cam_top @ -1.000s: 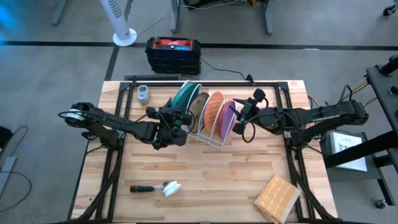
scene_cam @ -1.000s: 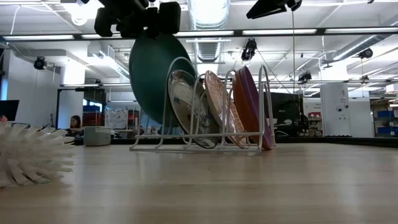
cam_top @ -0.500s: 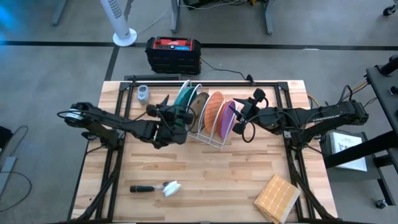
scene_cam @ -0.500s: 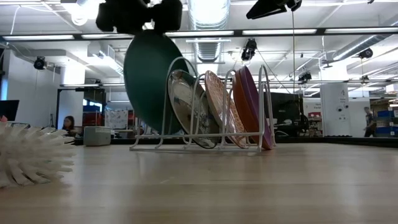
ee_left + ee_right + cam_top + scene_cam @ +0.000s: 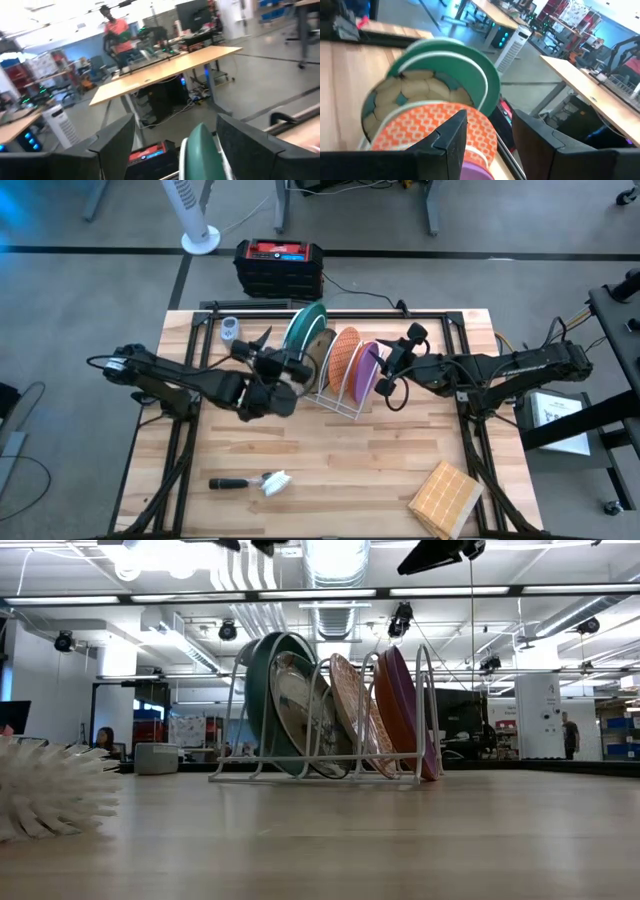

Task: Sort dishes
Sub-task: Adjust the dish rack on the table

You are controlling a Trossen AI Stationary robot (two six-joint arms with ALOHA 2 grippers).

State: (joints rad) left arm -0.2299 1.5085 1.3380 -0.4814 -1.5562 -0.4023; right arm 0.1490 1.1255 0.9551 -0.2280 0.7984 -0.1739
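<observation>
A white wire rack (image 5: 335,395) stands at the table's middle and holds the dishes on edge. From left to right they are a teal plate (image 5: 258,690), a brownish speckled plate (image 5: 300,705), an orange patterned plate, a plain red-orange plate (image 5: 350,710) and a purple plate (image 5: 405,705). My left gripper (image 5: 280,352) hovers open just left of the teal plate. In its wrist view the plate's top rim (image 5: 200,150) shows between its fingers, clear of them. My right gripper (image 5: 385,370) is open, right of and above the purple plate (image 5: 476,169).
A dish brush (image 5: 250,481) lies near the front left, with its bristles close to the low camera (image 5: 45,785). A square wooden block (image 5: 445,498) sits at the front right corner. A small grey device (image 5: 231,330) stands at the far left.
My left gripper has opened and let go of the teal plate, then risen. The plate, which hung tilted at the rack's left end, has dropped into the leftmost slot and stands more upright.
</observation>
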